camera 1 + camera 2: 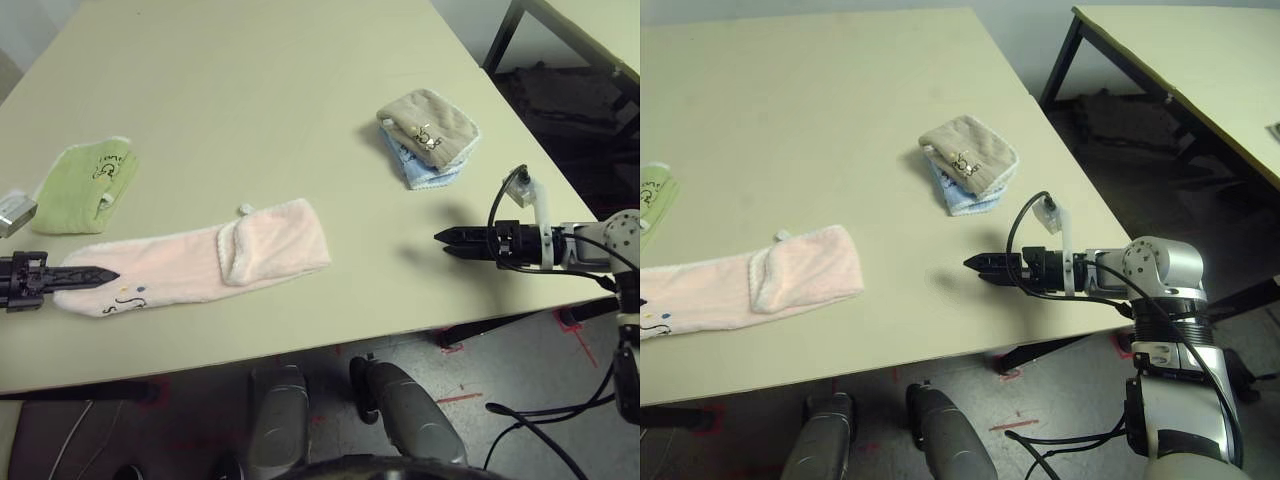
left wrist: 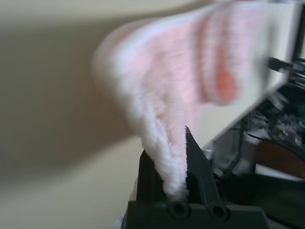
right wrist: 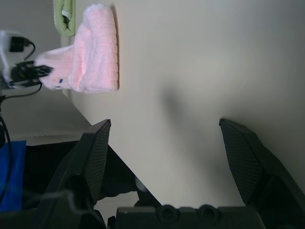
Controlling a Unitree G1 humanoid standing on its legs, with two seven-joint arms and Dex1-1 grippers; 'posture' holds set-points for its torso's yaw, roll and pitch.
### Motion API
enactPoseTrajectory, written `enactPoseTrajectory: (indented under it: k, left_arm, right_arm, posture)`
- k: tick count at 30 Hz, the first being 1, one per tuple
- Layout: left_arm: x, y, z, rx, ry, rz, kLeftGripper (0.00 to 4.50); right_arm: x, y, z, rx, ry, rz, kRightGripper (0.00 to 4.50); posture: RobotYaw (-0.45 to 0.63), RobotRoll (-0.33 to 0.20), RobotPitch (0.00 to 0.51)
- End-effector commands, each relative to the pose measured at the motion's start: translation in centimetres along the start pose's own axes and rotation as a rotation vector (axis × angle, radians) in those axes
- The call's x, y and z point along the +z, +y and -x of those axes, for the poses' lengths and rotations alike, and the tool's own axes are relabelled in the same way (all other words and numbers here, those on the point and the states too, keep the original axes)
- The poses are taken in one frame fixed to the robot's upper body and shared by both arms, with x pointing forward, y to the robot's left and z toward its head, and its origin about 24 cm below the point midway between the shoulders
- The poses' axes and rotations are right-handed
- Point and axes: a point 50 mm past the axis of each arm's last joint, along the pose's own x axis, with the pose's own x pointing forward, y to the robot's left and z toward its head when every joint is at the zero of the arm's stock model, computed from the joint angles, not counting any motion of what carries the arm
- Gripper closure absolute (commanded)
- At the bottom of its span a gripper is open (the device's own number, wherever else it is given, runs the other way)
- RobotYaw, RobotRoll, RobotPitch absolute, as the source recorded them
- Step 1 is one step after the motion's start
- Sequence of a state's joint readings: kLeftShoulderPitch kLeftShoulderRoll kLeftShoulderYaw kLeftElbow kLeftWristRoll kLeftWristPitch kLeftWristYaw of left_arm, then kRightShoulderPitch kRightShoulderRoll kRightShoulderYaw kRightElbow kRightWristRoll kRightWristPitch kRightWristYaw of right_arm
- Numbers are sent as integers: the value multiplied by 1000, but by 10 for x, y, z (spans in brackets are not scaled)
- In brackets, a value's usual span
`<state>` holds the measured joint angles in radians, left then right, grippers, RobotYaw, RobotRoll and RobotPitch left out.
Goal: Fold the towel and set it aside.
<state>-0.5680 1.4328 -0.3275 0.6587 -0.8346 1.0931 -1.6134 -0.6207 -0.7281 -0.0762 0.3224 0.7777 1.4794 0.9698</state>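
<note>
Left gripper (image 1: 105,274) clenched on fluffy pink terry towel (image 1: 200,258), long strip, right end folded over. Right gripper (image 3: 164,143) spread wide, empty, above smooth beige table (image 1: 250,90).

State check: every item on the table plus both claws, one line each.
pink towel: long strip, right end folded over, left end pinched and lifted
left claw: shut on the pink towel's left end
right claw: open, holding nothing, above the table right of the pink towel
green towel: folded, flat
tan towel: folded, on top of the blue towel
blue towel: folded, under the tan towel
</note>
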Motion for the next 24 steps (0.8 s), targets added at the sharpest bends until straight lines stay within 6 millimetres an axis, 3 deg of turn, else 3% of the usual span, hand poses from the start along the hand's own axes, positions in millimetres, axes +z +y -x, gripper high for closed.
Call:
enactPoseTrajectory:
  k: [1,4,10,18,24]
  left_arm:
    - [16,-51,-20,-270,26,-49,4480]
    - [23,-75,-33,-407,55,-67,4480]
    - [24,-91,-72,-518,124,-131,4480]
    - [20,-90,-112,-556,131,-153,4480]
    - [22,-85,-129,-520,71,-164,4480]
  right_arm:
    - [-1,-1,0,-17,11,-4,0]
    - [-2,-2,-2,-14,12,-8,0]
    - [-10,-1,-5,-9,42,-7,0]
    - [-14,-1,0,-17,23,-19,0]
    - [-20,-1,0,-16,19,-25,0]
  posture:
    - [-81,0,207]
    - [-79,0,208]
    - [-93,0,217]
    - [-122,0,216]
    - [-131,0,216]
